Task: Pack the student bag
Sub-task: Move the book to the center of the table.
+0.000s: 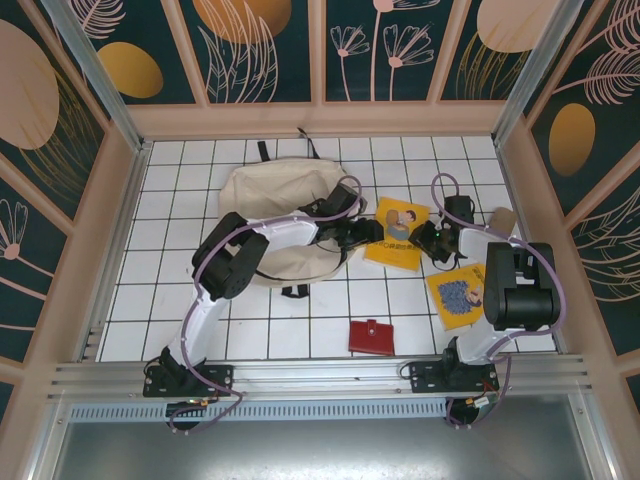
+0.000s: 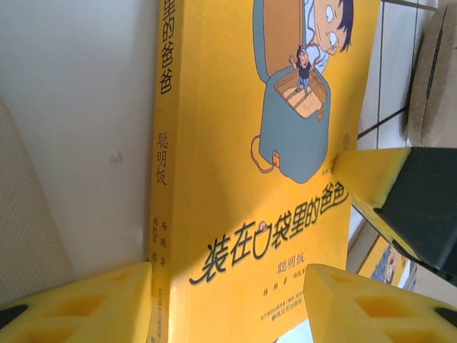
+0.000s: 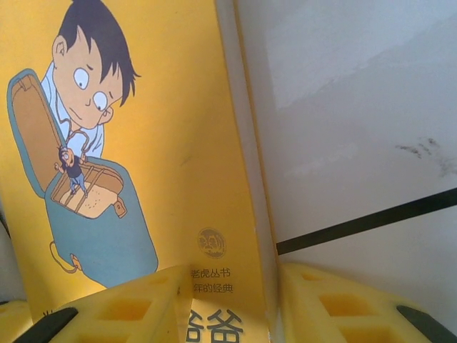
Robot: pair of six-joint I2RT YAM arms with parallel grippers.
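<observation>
Two arms at one yellow book, the bag lying beside it.

The student bag lay left of the yellow book, partly under the left arm. The left gripper and right gripper each stood with jaws apart astride opposite edges, clamping nothing. I feared that an uneven lift would twist the book and let it slip from such thin holds.

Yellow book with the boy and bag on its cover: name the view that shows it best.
Left wrist: the book shows its title, spine and bag drawing up close. Right wrist gives the cover drawing and one edge; top external shows it whole but tiny.
</observation>
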